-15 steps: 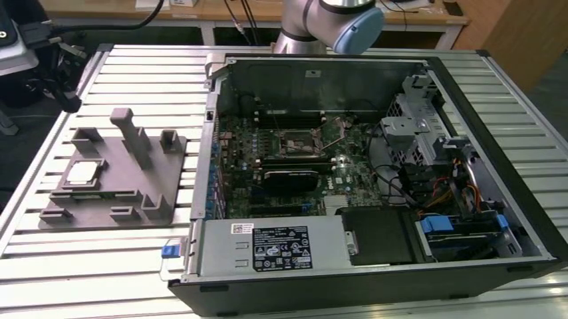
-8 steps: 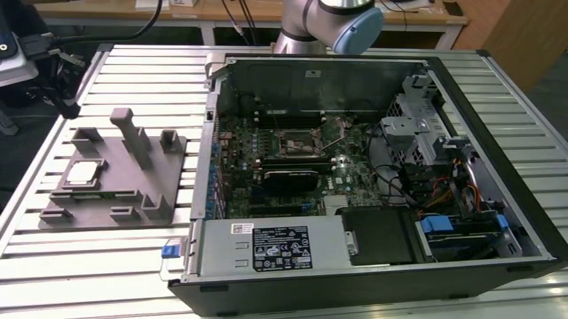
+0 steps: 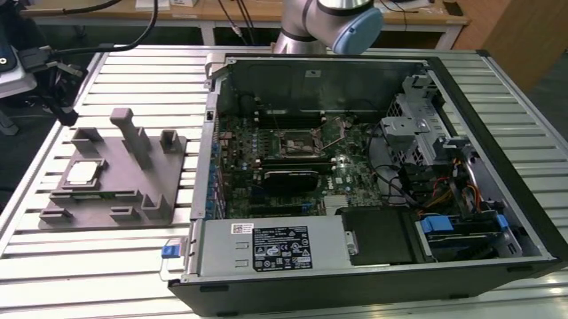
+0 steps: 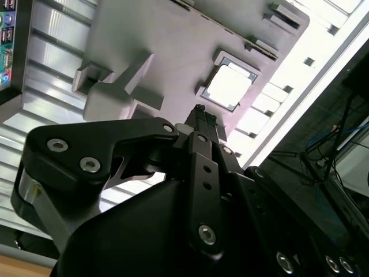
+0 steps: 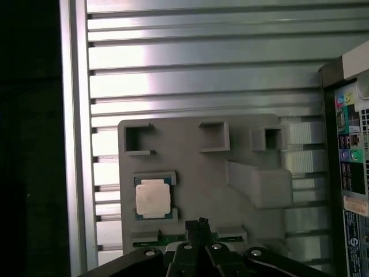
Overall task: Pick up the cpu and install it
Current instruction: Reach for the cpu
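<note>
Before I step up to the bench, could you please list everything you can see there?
cpu: one, silvery top, lying in a recess of the fixture.
fixture: one, grey, upright posts, on the table at the exterior view's left of the computer case.
computer case: one, black, lying open on the table.
motherboard: one, dark green, inside the computer case.
cpu socket: one, metal-framed, mid-motherboard.
power supply: one, silver-grey, near corner of the computer case.
table: one, silver, slatted.
robot arm: one, grey with blue cap, behind the computer case.
end effector: one, black, shut and empty, over the fixture near the cpu.
</note>
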You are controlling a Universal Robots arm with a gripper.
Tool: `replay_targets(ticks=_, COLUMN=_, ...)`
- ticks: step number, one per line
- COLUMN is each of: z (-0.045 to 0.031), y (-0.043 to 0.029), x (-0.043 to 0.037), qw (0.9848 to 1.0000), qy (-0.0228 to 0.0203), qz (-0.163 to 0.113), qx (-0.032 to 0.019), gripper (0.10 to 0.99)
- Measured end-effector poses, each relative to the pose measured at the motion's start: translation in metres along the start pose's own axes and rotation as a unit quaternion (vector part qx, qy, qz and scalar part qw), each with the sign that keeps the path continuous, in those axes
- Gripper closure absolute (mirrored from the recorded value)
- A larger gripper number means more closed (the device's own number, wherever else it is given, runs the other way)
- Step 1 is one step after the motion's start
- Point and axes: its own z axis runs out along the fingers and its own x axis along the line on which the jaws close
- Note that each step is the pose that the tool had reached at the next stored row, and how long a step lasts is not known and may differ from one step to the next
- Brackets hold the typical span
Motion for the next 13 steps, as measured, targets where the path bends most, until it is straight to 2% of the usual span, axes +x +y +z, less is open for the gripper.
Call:
replay_targets(ticks=9, z=0.0162, y=0.0005, x=0.0058, qw=1.0, qy=0.0002, qz=0.0, qx=0.0001, gripper=0.98)
replay_targets(ticks=13, z=0.0178, y=0.0005, x=0.006, qw=1.0, qy=0.0003, qz=0.0, qx=0.0001, gripper=0.98)
